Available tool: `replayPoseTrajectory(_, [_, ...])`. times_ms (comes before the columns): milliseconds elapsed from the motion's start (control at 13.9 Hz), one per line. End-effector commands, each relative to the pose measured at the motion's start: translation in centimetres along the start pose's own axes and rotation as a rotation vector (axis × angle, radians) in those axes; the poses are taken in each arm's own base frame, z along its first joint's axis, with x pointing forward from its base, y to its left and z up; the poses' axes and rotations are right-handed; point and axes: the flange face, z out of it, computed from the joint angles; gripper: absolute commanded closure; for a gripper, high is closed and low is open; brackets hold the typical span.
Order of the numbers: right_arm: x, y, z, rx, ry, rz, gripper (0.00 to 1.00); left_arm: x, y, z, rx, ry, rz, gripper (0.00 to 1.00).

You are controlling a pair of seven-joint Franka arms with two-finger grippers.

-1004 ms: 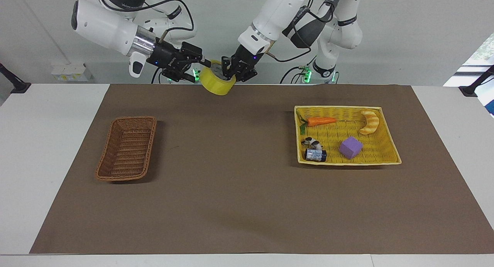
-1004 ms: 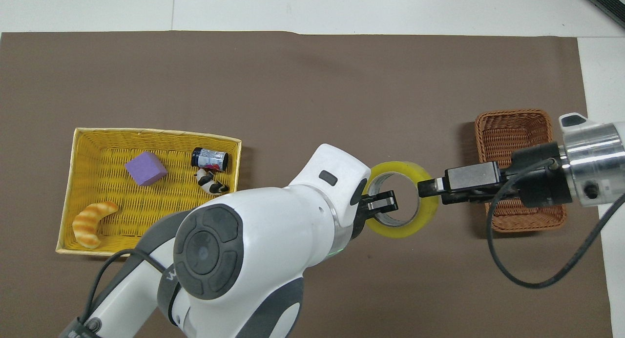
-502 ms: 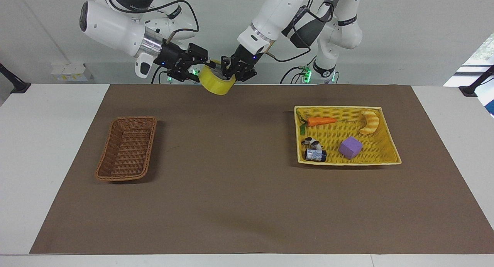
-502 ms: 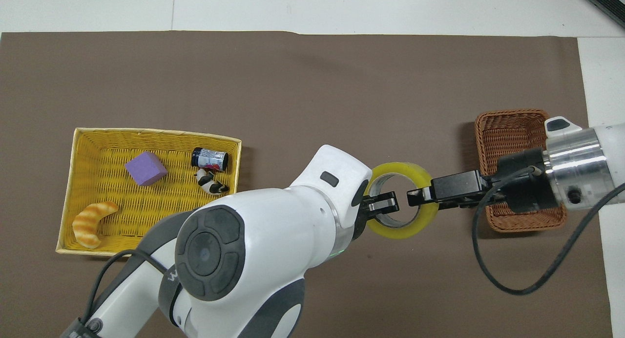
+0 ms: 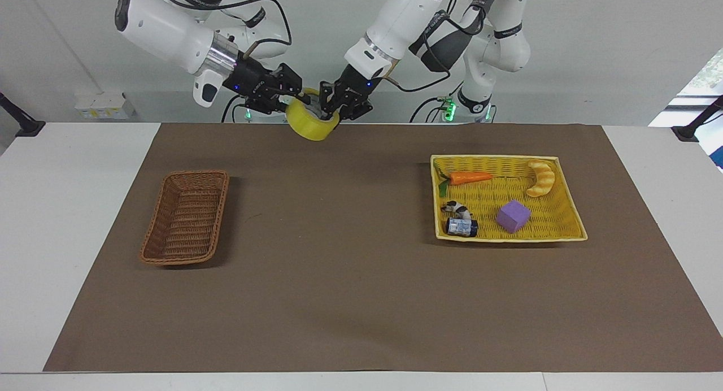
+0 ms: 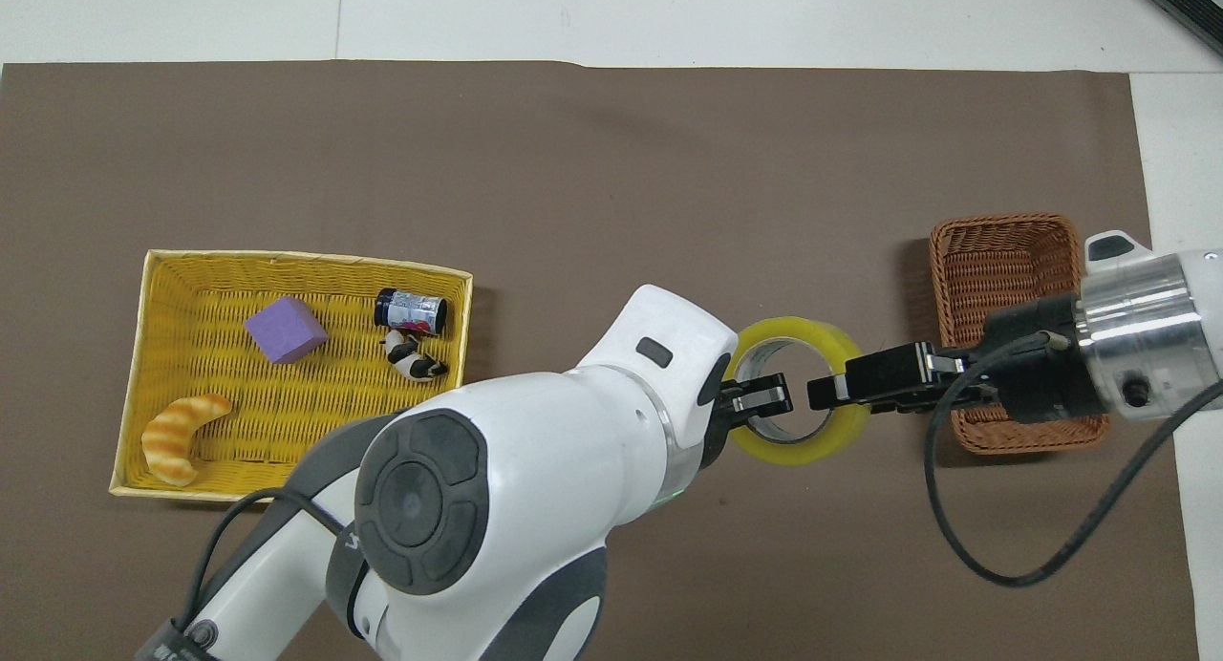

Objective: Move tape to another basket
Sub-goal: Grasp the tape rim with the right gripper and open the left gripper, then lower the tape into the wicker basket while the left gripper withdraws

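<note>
The tape (image 5: 308,126) (image 6: 801,451), a yellow roll, hangs in the air over the brown mat's robot-side edge, between my two grippers. My right gripper (image 5: 291,97) (image 6: 829,392) is shut on the roll's rim at the side toward the right arm's end of the table. My left gripper (image 5: 329,101) (image 6: 743,405) is at the roll's other rim, reaching into its hole. The brown wicker basket (image 5: 195,173) (image 6: 998,222) stands empty toward the right arm's end of the table.
A yellow woven basket (image 5: 497,157) (image 6: 287,256) toward the left arm's end holds a carrot (image 5: 469,177), a croissant toy (image 5: 542,178), a purple cube (image 5: 513,216), a small can (image 5: 461,227) and a small figure (image 5: 456,209).
My right gripper moved in onto the tape's rim and shut on it. The roll and both grippers shifted slightly toward the right arm's end.
</note>
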Motion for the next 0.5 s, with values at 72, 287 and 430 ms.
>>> replayPoseTrajectory(72, [-0.1,-0.5,-0.9,-0.030,0.021,0.026,1.00,0.7,-0.3,-2.4,-0.011,-0.006,-0.027,0.00])
replayPoseTrajectory(287, [0.0,0.4,-2.7,-0.030,0.034,0.031,1.00,3.4,-3.6,-4.7,0.089,-0.057,-0.080,0.00])
replayPoseTrajectory(430, [0.0,3.0,-5.1,-0.020,0.043,0.010,1.00,6.2,-6.6,-6.0,0.157,-0.061,-0.110,0.00])
